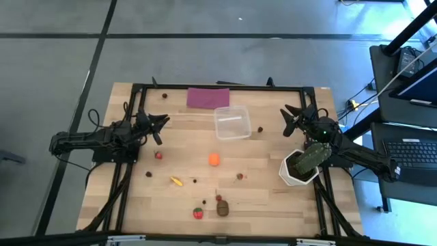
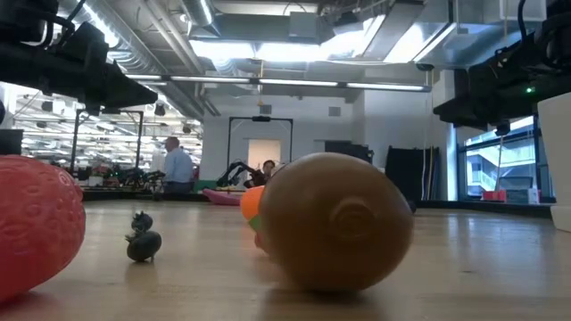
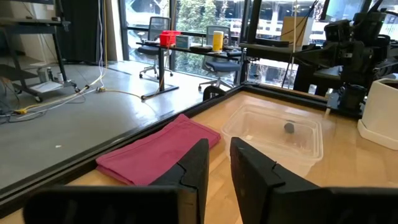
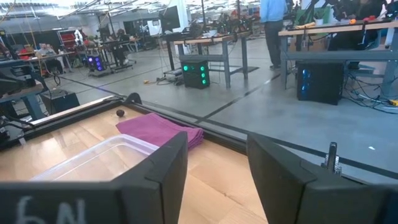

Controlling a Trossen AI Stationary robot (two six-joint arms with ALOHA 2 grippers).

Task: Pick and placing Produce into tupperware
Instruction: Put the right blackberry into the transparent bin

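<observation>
The clear tupperware (image 1: pixel 231 123) stands on the wooden table toward its far edge, with nothing inside it. Produce lies loose on the table nearer the front: an orange ball (image 1: pixel 214 159), a yellow banana (image 1: pixel 177 181), a strawberry (image 1: pixel 198 212), a brown lump (image 1: pixel 222 208), a red piece (image 1: pixel 158 155) and tiny dark bits (image 1: pixel 260 128). My left gripper (image 3: pixel 219 146) hovers level at the table's left, open by a narrow gap, touching nothing. At the table's right, my right gripper (image 4: pixel 217 140) hovers level and open, also touching nothing. Both point toward the tupperware (image 3: pixel 273 134).
A flat purple cloth (image 1: pixel 208 97) lies just beyond the tupperware at the far edge. A green cactus in a white pot (image 1: pixel 304 166) stands close under my right arm. A black frame rims the table. People and desks show in the room beyond.
</observation>
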